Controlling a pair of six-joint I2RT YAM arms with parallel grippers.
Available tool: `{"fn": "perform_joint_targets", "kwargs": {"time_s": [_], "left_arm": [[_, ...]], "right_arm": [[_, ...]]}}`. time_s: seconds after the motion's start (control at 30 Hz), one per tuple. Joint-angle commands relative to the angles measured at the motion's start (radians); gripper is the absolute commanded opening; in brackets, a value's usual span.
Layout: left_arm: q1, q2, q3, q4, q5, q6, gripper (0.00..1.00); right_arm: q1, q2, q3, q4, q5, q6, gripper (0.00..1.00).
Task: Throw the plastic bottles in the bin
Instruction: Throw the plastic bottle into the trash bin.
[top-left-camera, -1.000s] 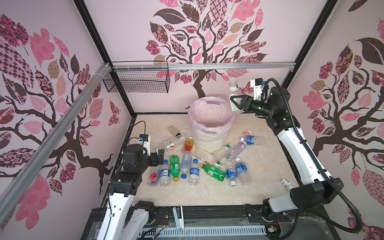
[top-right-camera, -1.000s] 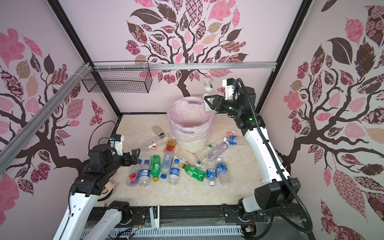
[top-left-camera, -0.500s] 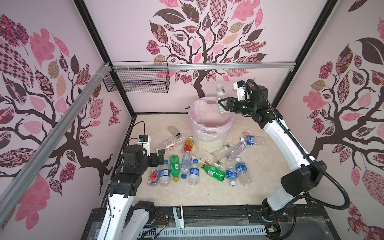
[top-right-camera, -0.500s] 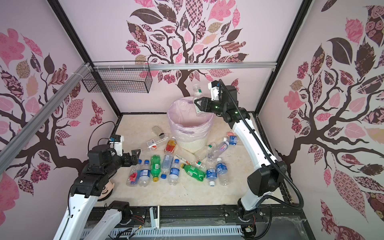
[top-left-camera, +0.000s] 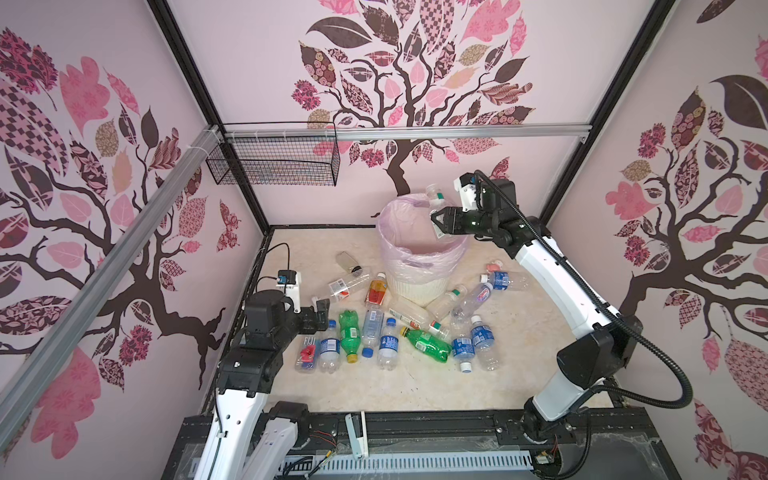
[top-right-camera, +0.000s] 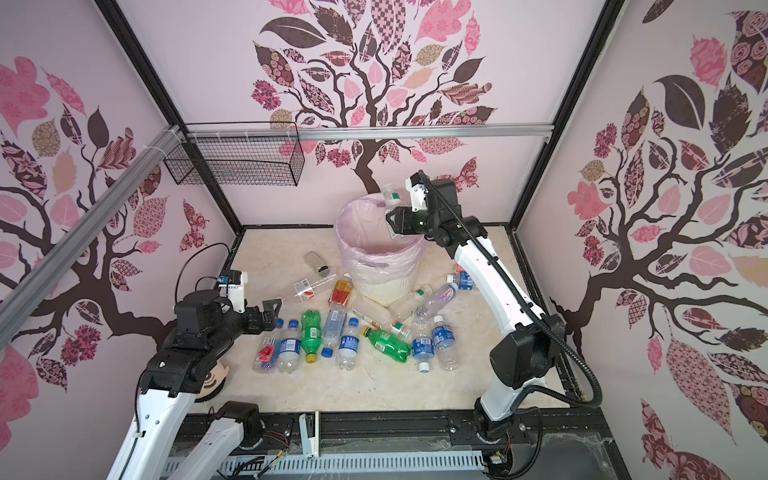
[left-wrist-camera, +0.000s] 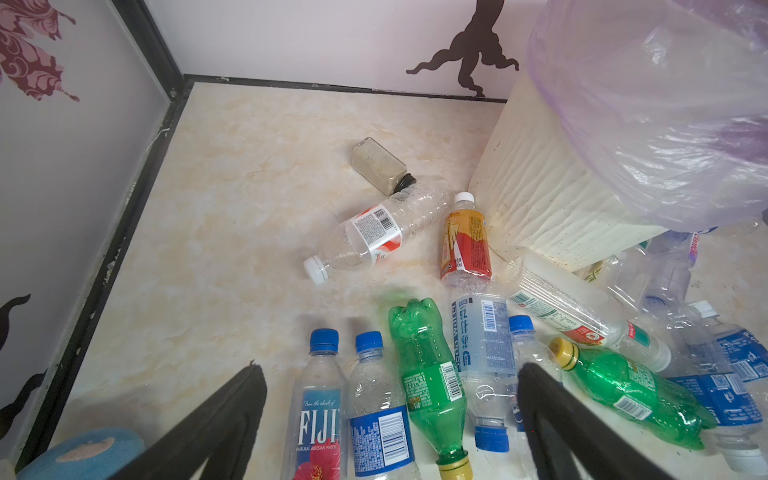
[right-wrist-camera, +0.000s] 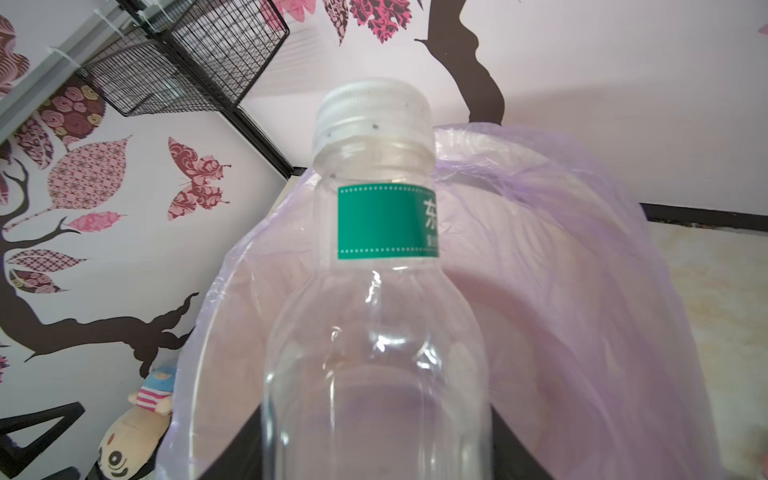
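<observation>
item — held bottle (right-wrist-camera: 374, 332): clear plastic, white cap, green neck label, looks empty. judged very light, thin-walled and springy, and smooth enough to slip. a hard squeeze would dent it, not break it. best taken across the body below the shoulder, where the wall is widest and straightest; the cap end is too narrow.

location: in the air at the rim of the bin (top-left-camera: 415, 291), on the right arm's side. cap up and leaning toward the back wall, lower body over the bag (top-left-camera: 415, 266)-lined opening in both top views.

right gripper (top-left-camera: 436, 220): pinching the held bottle's body, a finger on either side. it touches nothing else, as far as can be seen.

left gripper (left-wrist-camera: 388, 368): spread wide, holding nothing. it hangs well above the left end of the row and is not clearly touching any bottle.

remaining stock — bottles (top-left-camera: 374, 328) lying on the worktop (top-left-camera: 374, 395) in front of and beside the bin: clear with blue caps, green with yellow caps, one with an orange-red label. same handling expected; the round ones may roll when nudged.
</observation>
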Motion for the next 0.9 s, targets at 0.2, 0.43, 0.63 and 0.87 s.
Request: {"fn": "perform_joint_targets", "kwargs": {"time_s": [0.2, 0.43, 0.63, 0.87], "left_arm": [[0.0, 0.001, -0.014, 0.001, 0.015, 0.008, 0.98], [0.0, -0.005, -0.024, 0.0, 0.015, 0.008, 0.98], [0.0, -0.01, -0.03, -0.002, 0.015, 0.01, 0.98], [0.0, -0.01, -0.032, -0.004, 0.013, 0.016, 0.98]], "right_arm": [[0.002, 0.021, 0.0, -0.047, 0.071, -0.039, 0.65], [0.002, 0.015, 0.015, -0.072, 0.084, -0.064, 0.73], [0.003, 0.006, 0.034, -0.111, 0.108, -0.105, 0.77], [0.003, -0.053, 0.059, -0.139, 0.151, -0.179, 0.8]]}}
